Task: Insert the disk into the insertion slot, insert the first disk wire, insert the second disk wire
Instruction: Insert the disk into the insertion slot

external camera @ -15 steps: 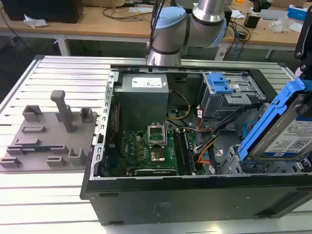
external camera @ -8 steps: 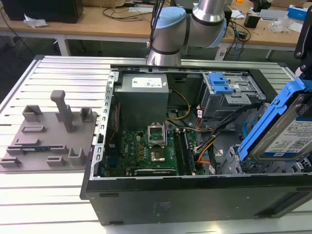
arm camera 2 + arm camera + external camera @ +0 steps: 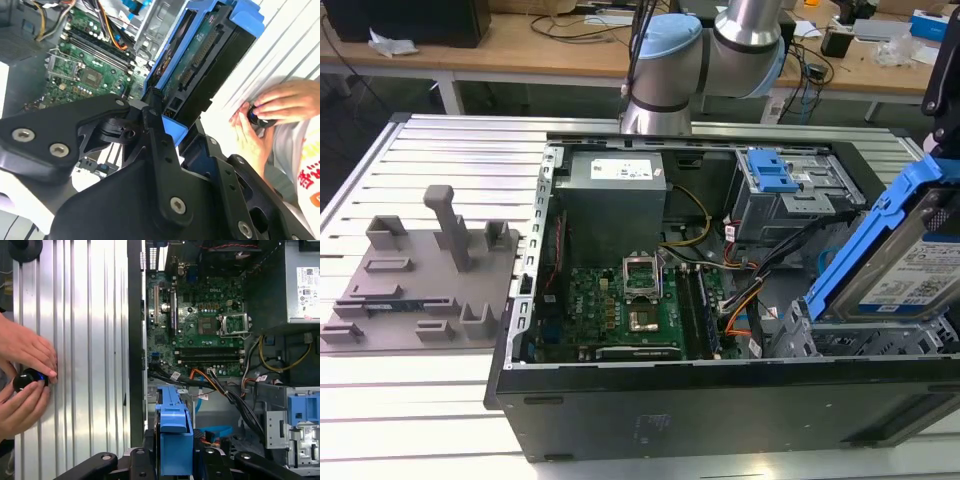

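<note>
The disk (image 3: 912, 262), a silver drive with a white label in a bright blue carrier, hangs tilted at the exterior view's right. Its lower end is just above the insertion slot (image 3: 868, 340), a grey perforated cage in the case's near right corner. My gripper (image 3: 942, 140) is shut on the disk's upper end. In both wrist views its black fingers (image 3: 148, 442) clamp the blue carrier (image 3: 173, 432) (image 3: 197, 55) from both sides. A thin light-blue cable (image 3: 219, 431), the second disk wire, lies in the case beside the carrier. An orange and black wire bundle (image 3: 745, 300) runs near the slot.
The open computer case (image 3: 720, 395) lies on a slatted metal table (image 3: 450, 150). A taller grey cage with a blue latch plate (image 3: 772, 172) stands behind the slot, beside the motherboard (image 3: 630, 300). A person's hands (image 3: 25, 375) hold a small black object on the table beside the case. A grey fixture (image 3: 420, 270) sits on the left.
</note>
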Tool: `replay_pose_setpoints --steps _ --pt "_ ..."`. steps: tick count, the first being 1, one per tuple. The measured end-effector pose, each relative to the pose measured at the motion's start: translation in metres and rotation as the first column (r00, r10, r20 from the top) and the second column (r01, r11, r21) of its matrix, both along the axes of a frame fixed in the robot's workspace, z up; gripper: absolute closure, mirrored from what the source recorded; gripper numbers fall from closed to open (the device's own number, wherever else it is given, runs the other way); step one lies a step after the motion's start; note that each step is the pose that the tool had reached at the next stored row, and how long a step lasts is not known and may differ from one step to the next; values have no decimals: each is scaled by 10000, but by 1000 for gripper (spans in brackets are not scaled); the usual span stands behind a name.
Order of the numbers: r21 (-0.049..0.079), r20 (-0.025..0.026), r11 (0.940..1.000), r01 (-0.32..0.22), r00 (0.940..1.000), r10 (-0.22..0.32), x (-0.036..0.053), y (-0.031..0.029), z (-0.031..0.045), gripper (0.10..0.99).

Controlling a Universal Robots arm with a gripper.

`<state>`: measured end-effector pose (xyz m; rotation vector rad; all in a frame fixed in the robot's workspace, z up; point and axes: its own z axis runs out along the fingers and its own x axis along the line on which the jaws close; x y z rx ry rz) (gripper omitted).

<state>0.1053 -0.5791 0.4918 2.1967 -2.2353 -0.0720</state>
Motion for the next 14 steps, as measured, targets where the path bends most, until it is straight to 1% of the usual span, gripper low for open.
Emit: replay_pose_setpoints --steps 1,5,6,8,9,10,11,14 --pt "136 17 9999 1 10000 -1 -1 0 0 722" --pt "156 19 9999 1 10000 -1 -1 0 -1 722" --pt "156 26 9999 1 10000 -1 -1 -1 -1 722" --pt "155 262 9999 -3 9997 -1 -8 0 -3 722" --pt "158 304 9999 -4 9995 -1 -10 -1 -5 722" --pt "157 332 9999 -4 9994 -1 -12 -1 -6 722" --pt "156 339 9999 -6 9994 0 -12 -1 -6 722" --pt "156 340 9999 -4 9994 -1 -13 0 -6 722"
